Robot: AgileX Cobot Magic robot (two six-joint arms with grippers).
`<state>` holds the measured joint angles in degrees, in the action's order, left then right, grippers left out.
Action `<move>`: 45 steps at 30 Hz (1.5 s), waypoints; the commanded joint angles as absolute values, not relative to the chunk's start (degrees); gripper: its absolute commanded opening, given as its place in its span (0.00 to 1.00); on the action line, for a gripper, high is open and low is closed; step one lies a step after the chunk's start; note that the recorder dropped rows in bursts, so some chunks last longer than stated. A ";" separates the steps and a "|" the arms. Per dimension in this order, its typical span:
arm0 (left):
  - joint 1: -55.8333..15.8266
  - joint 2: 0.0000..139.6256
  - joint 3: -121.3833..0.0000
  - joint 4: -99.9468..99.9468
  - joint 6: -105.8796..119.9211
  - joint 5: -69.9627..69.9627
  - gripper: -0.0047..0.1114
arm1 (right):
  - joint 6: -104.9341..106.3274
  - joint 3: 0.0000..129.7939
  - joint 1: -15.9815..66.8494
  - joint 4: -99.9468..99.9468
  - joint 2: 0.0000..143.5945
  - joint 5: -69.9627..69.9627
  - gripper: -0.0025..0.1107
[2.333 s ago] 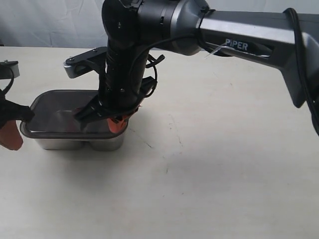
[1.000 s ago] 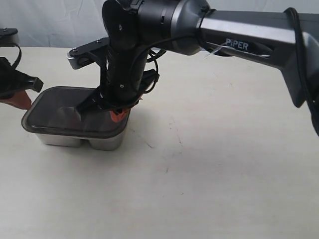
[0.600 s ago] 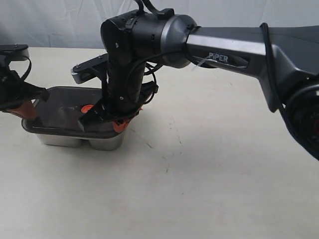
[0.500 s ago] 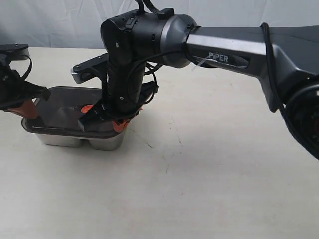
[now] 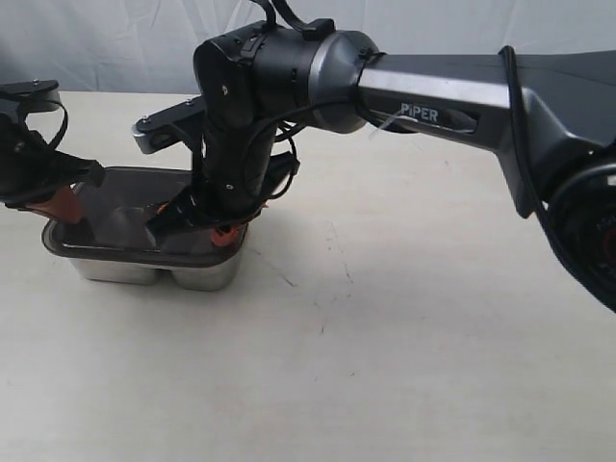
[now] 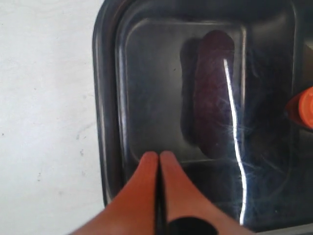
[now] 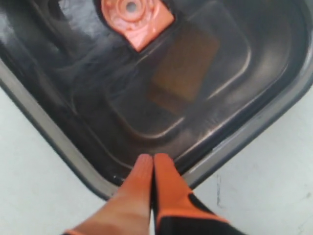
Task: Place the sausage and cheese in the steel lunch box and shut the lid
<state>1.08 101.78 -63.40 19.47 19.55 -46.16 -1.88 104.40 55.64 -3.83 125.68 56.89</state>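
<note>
Table (image 5: 385,366): pale, bare apart from the box.
Right arm (image 5: 433,91): black and grey, reaching across from the right edge and bending down over the box.
Steel lunch box (image 5: 144,272): toward the table's left edge, lid on.
Lid (image 5: 115,217): dark and translucent, lying flat over the box and covering both compartments.
Left fingers (image 6: 142,181): orange, pressed together, tips at the lid's left end, holding nothing.
Right fingers (image 7: 137,186): orange, pressed together, tips at the lid's right corner rim, holding nothing.
Sausage (image 6: 212,93): inside the box, seen dimly through the lid, in the left compartment.
Cheese (image 7: 186,68): inside, a brownish shape under the lid's right half.
Valve (image 7: 136,17): orange, at the lid's centre.
</note>
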 commanded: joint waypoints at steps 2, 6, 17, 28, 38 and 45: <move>0.98 102.58 -63.47 14.94 17.46 -45.22 0.04 | -5.74 104.44 55.31 2.91 124.62 52.15 0.01; 0.98 102.58 -64.51 13.29 16.31 -45.36 0.04 | -7.79 104.44 53.75 4.36 124.62 51.72 0.01; 0.98 102.69 -65.27 13.63 16.31 -42.71 0.04 | -8.50 104.44 51.36 3.50 124.62 50.72 0.01; 0.98 102.69 -65.27 14.87 16.64 -41.72 0.04 | -7.27 104.44 51.36 0.00 127.09 50.72 0.01; 0.98 99.45 -66.76 14.88 16.62 -41.96 0.04 | -7.13 104.44 51.36 0.33 128.64 52.06 0.01; 1.08 89.65 -66.76 15.08 16.50 -38.55 0.04 | -12.87 104.44 51.36 12.48 119.38 51.78 0.01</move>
